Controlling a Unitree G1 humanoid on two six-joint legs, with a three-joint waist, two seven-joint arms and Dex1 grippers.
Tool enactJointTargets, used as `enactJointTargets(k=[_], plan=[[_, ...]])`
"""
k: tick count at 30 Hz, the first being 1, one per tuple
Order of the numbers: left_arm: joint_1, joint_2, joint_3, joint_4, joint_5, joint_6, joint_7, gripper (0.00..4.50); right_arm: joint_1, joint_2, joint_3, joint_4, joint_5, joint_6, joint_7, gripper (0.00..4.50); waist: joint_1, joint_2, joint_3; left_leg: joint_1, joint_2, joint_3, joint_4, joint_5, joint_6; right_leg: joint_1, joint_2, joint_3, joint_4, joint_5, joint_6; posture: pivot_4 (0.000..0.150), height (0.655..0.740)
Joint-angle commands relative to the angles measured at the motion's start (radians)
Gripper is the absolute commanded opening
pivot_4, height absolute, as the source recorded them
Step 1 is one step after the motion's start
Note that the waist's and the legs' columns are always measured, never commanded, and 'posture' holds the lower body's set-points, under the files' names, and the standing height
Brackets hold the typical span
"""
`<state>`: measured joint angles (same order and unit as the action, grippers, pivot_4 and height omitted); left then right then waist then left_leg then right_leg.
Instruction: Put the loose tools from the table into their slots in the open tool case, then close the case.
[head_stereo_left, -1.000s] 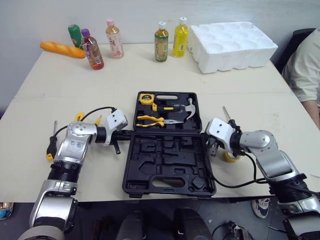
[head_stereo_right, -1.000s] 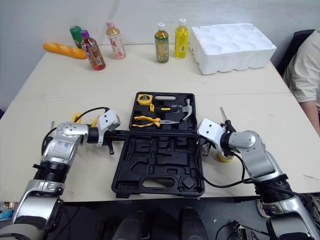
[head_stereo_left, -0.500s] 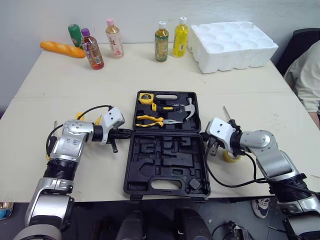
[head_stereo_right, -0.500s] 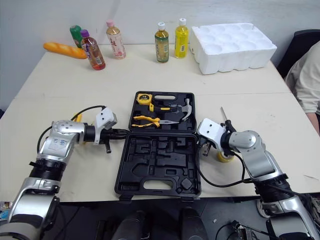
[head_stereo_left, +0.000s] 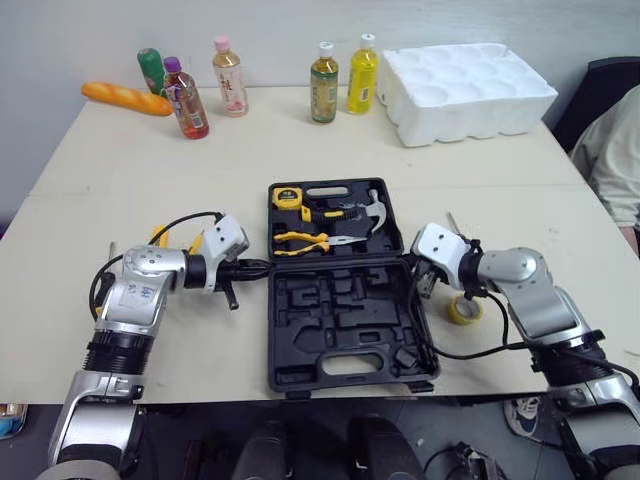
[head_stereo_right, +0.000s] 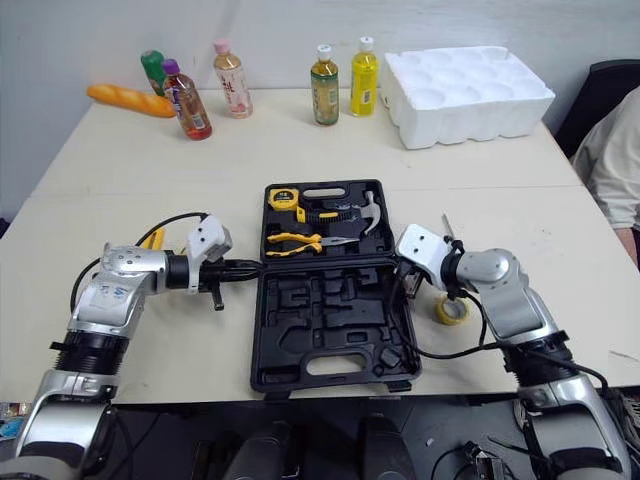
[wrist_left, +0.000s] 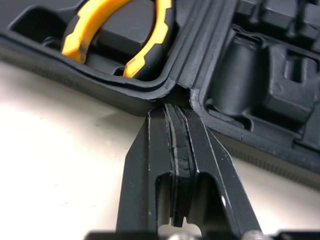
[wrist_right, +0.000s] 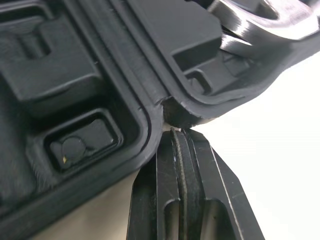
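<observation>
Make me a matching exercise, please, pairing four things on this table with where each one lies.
Things:
1. pliers
2. tape roll
3. bread
4. foam tray

Places:
A. far left corner of the table
B. on the table beside the right gripper
C. far right corner of the table
D. in the far half of the tool case

Pairs: 1-D, 2-B, 3-A, 4-C

Open tool case (head_stereo_right: 300, 330) — left gripper (head_stereo_right: 253, 266), right gripper (head_stereo_right: 405, 288) flanking.
</observation>
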<state>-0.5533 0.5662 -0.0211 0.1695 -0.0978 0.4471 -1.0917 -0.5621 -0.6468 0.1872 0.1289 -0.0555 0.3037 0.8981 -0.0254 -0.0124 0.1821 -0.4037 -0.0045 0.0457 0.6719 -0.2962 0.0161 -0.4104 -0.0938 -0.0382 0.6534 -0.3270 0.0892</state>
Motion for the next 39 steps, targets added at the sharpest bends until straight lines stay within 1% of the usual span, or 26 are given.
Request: enactJointTargets(k=[1,8,13,17,19,20,21,22,23,25,26,27,28,29,30,31,33,36,39], plan=[[-0.002,-0.027,-0.027,-0.068,-0.047,-0.006,0.003,0.1,-0.033,0.025,0.009,-0.059,0.028,-0.066,0.027,0.0,0.0,0.0,0.0,0.0,0.0,0.0,0.0,0.0,0.0,0.0,0.0,0.0,0.0,0.0,0.0,0.15,0.7384],[0.001,-0.022,-0.012,-0.045,-0.039,-0.017,0.033,0.1,-0.017,0.016,0.003,-0.09,0.03,-0.053,0.039,0.0,0.0,0.0,0.0,0.0,0.0,0.0,0.0,0.0,0.0,0.0,0.0,0.0,0.0,0.0,0.0,0.15,0.7384],[0.007,-0.005,0.017,-0.036,-0.039,-0.022,0.059,0.1,0.019,-0.05,-0.027,-0.112,0.014,-0.032,0.036,0.0,0.001,0.0,0.0,0.0,0.0,0.0,0.0,0.0,0.0,0.0,0.0,0.0,0.0,0.0,0.0,0.15,0.7384],[0.058,0.045,0.11,-0.095,-0.105,-0.013,0.048,0.1,0.049,-0.146,-0.109,-0.109,0.028,-0.04,0.045,0.0,0.002,0.0,0.0,0.0,0.0,0.0,0.0,0.0,0.0,0.0,-0.001,0.0,0.0,0.0,0.0,0.15,0.7384],[0.137,0.091,0.207,-0.159,-0.189,0.03,0.011,0.1,0.084,-0.176,-0.202,-0.147,0.128,0.036,0.084,0.0,0.002,0.0,0.0,0.0,0.0,0.0,0.0,0.0,0.001,0.0,-0.001,0.0,-0.001,0.0,0.0,0.15,0.7384],[0.183,0.116,0.26,-0.196,-0.236,0.074,-0.001,0.35,0.108,-0.19,-0.25,-0.178,0.186,0.08,0.111,0.0,0.002,0.0,0.0,0.0,0.0,0.0,0.0,0.0,0.001,0.0,-0.001,0.0,-0.001,0.0,0.0,0.15,0.7384],[0.25,0.148,0.339,-0.236,-0.299,0.145,-0.022,0.67,0.142,-0.211,-0.317,-0.212,0.261,0.14,0.152,0.32,-0.002,0.0,0.0,0.0,0.0,0.0,-0.001,0.0,0.001,0.0,-0.001,0.0,-0.001,0.0,0.0,0.15,0.7384],[0.299,0.171,0.392,-0.266,-0.345,0.194,-0.032,0.88,0.168,-0.228,-0.362,-0.237,0.311,0.18,0.178,0.64,-0.004,0.0,0.0,0.0,0.001,0.0,-0.002,0.0,0.001,0.0,-0.001,0.0,-0.002,0.0,0.0,0.15,0.7384],[0.365,0.195,0.457,-0.304,-0.392,0.243,-0.051,1.34,0.2,-0.25,-0.417,-0.257,0.361,0.224,0.206,0.92,-0.005,0.0,0.0,0.002,0.001,0.0,-0.004,0.0,0.001,0.001,-0.001,0.0,-0.003,0.0,0.0,0.15,0.7384],[0.486,0.223,0.585,-0.36,-0.461,0.312,-0.067,2.15,0.264,-0.303,-0.523,-0.252,0.413,0.252,0.256,1.82,-0.004,0.0,0.0,0.003,0.002,0.0,-0.006,0.0,0.0,0.002,-0.001,0.0,-0.004,-0.001,-0.001,0.15,0.7384],[0.532,0.231,0.636,-0.371,-0.476,0.326,-0.062,2.63,0.29,-0.327,-0.569,-0.238,0.428,0.259,0.272,2.35,-0.004,0.0,0.0,0.003,0.002,0.0,-0.006,0.0,0.0,0.002,-0.001,0.0,-0.004,-0.001,-0.001,0.15,0.7384],[0.574,0.234,0.683,-0.372,-0.482,0.332,-0.054,2.93,0.31,-0.349,-0.612,-0.219,0.44,0.27,0.285,2.7,0.0,0.0,0.0,0.003,0.002,0.0,-0.006,0.0,0.0,0.002,-0.001,0.0,-0.004,-0.001,-0.001,0.15,0.7384],[0.631,0.233,0.747,-0.355,-0.464,0.314,-0.036,3.19,0.342,-0.38,-0.665,-0.192,0.449,0.282,0.305,3.04,0.003,0.0,0.0,0.006,0.001,-0.001,-0.006,-0.002,0.002,0.006,-0.002,0.0,-0.009,-0.001,-0.002,0.15,0.7384],[0.694,0.225,0.823,-0.347,-0.451,0.302,-0.007,3.77,0.384,-0.416,-0.72,-0.155,0.448,0.28,0.329,3.64,0.005,0.001,0.0,0.012,0.001,-0.002,-0.008,-0.003,0.002,0.013,-0.003,0.0,-0.012,-0.001,-0.002,0.15,0.7384],[0.744,0.218,0.893,-0.337,-0.446,0.293,0.016,4.12,0.42,-0.446,-0.764,-0.118,0.442,0.271,0.347,4.07,0.006,0.001,0.0,0.017,0.001,-0.003,-0.009,-0.009,0.008,0.019,-0.004,-0.002,-0.016,-0.001,-0.003,0.15,0.7384],[0.792,0.213,0.963,-0.313,-0.441,0.281,0.037,4.48,0.447,-0.471,-0.799,-0.07,0.433,0.258,0.354,4.47,0.005,0.001,0.0,0.018,0.001,-0.004,-0.009,-0.011,0.009,0.02,-0.004,-0.002,-0.017,-0.002,-0.004,0.15,0.7384],[0.85,0.213,1.037,-0.269,-0.441,0.255,0.059,4.48,0.474,-0.499,-0.828,-0.003,0.424,0.227,0.355,4.47,0.002,0.0,0.0,0.018,0.001,-0.004,-0.01,-0.012,0.009,0.02,-0.004,-0.002,-0.019,-0.002,-0.004,0.15,0.7384],[0.901,0.237,1.101,-0.153,-0.405,0.17,0.092,4.48,0.486,-0.531,-0.833,0.102,0.4,0.154,0.356,4.47,-0.002,0.002,-0.001,0.019,0.001,-0.004,-0.01,-0.012,0.009,0.02,-0.004,-0.002,-0.019,-0.003,-0.005,0.15,0.7384],[0.904,0.278,1.145,-0.037,-0.395,0.125,0.127,4.48,0.436,-0.545,-0.808,0.203,0.395,0.104,0.341,4.47,-0.004,0.004,-0.002,0.019,0.001,-0.004,-0.011,-0.012,0.009,0.019,-0.005,-0.002,-0.019,-0.003,-0.006,0.15,0.7384]])
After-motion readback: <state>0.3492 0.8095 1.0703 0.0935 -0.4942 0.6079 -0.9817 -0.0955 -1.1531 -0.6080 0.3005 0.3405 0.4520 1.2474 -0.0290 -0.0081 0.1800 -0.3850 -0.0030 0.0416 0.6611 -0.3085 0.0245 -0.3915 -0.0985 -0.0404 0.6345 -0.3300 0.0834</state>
